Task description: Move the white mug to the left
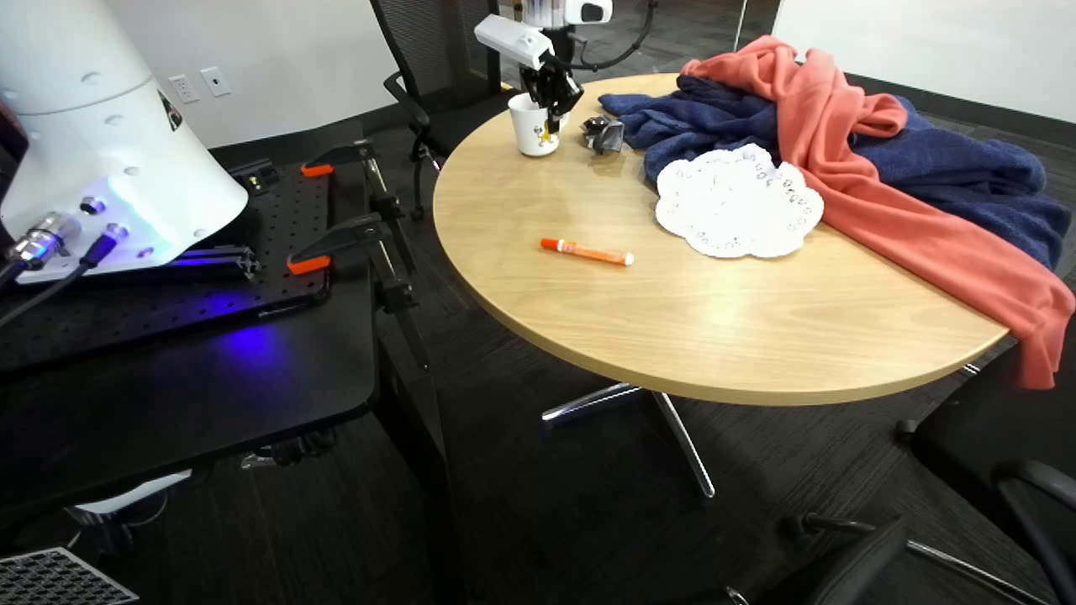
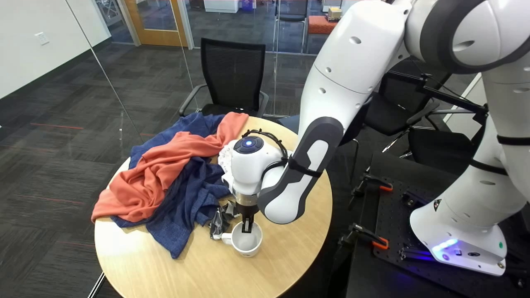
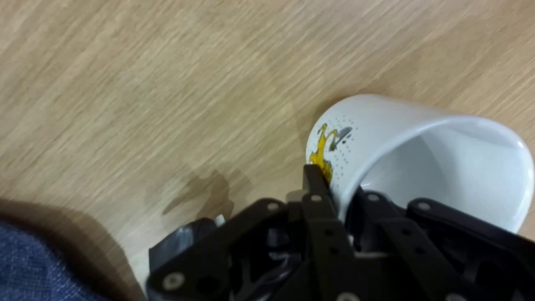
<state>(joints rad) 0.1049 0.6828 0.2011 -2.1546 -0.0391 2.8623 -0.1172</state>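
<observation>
The white mug [image 1: 530,133], with a yellow and grey picture on its side, appears upright at the table's edge area in an exterior view. It also shows in an exterior view [image 2: 247,247], its handle toward the black crumpled packet. In the wrist view the mug [image 3: 376,121] lies right of centre, open end toward the camera. My gripper [image 3: 339,190] straddles the mug's wall, one finger inside and one outside, both close against it. The gripper points down at the mug in both exterior views [image 1: 552,107] [image 2: 247,225]. The lower finger parts are hidden by the mug.
A black crumpled packet [image 1: 603,134] lies beside the mug. Navy cloth [image 2: 182,211] and coral cloth [image 2: 153,174] are heaped beyond it. A white scalloped paper doily [image 1: 740,206] and an orange pen [image 1: 588,252] lie on the round wooden table [image 1: 714,336]. Chairs stand around.
</observation>
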